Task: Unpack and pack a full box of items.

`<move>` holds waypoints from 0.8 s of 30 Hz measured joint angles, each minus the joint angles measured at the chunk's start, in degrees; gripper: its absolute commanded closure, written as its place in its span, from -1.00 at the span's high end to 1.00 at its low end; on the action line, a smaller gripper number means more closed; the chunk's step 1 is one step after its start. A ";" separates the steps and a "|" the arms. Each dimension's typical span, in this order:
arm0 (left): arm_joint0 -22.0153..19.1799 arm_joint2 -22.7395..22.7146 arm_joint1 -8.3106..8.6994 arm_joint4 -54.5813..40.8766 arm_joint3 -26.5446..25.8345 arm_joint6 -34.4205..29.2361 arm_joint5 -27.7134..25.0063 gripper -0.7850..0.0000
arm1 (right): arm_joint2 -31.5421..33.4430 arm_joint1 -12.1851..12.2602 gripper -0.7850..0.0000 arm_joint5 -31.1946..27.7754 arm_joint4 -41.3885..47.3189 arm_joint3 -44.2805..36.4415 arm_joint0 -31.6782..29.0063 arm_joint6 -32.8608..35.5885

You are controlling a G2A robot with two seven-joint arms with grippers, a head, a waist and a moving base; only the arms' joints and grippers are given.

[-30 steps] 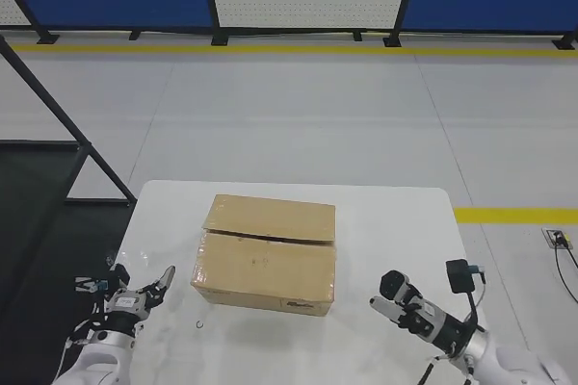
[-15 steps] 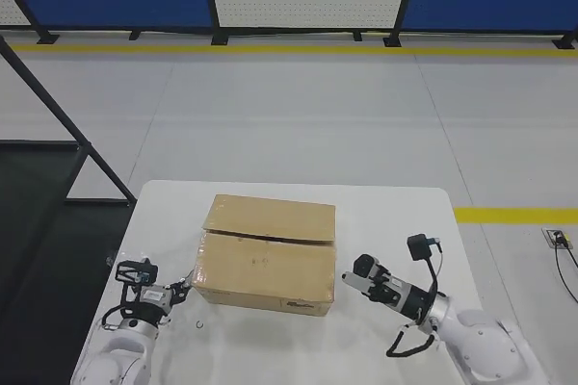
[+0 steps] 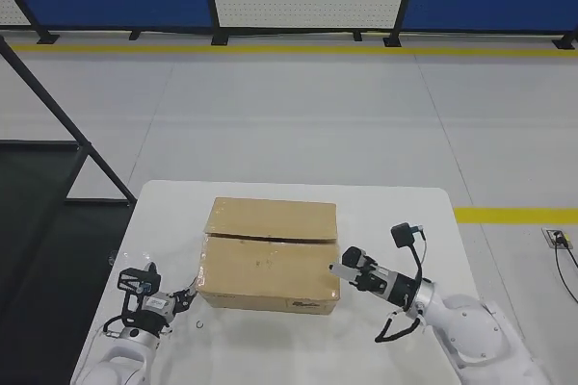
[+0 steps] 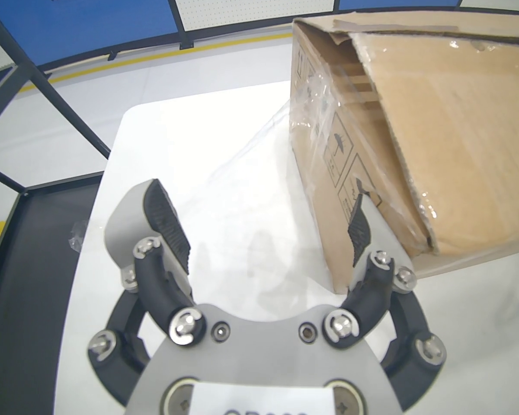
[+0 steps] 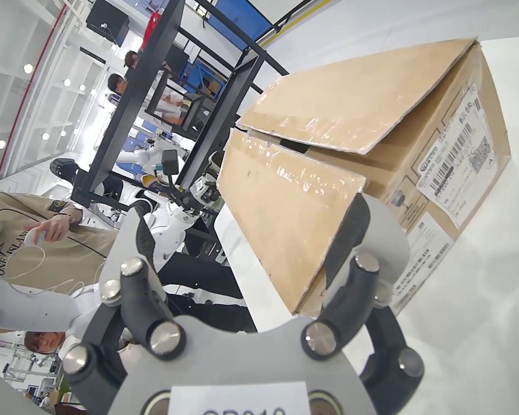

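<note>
Here, left gripper (image 4: 259, 200) and right gripper (image 5: 247, 218) gape at the box (image 3: 270, 248); wrist views reveal clear tape (image 4: 315, 88).

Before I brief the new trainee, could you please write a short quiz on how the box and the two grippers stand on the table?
1. True or false: the top flaps of the cardboard box stand wide open.
2. Where are the left gripper and the right gripper? A) both above the box; B) one at each end of the box; C) both at the same end.
3. Fill in: both grippers are ____ (open or shut).
Key: 1 false; 2 B; 3 open.
</note>
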 measured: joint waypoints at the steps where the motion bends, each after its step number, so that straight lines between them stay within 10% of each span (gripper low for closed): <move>1: 0.11 -0.21 -0.02 -0.43 -0.04 0.16 0.13 1.00 | -0.26 -0.04 1.00 0.23 0.02 0.38 0.44 0.09; 24: 2.82 -3.89 -0.25 -5.01 -2.75 1.20 0.62 1.00 | -1.97 -0.22 1.00 -10.12 16.38 8.56 6.92 12.24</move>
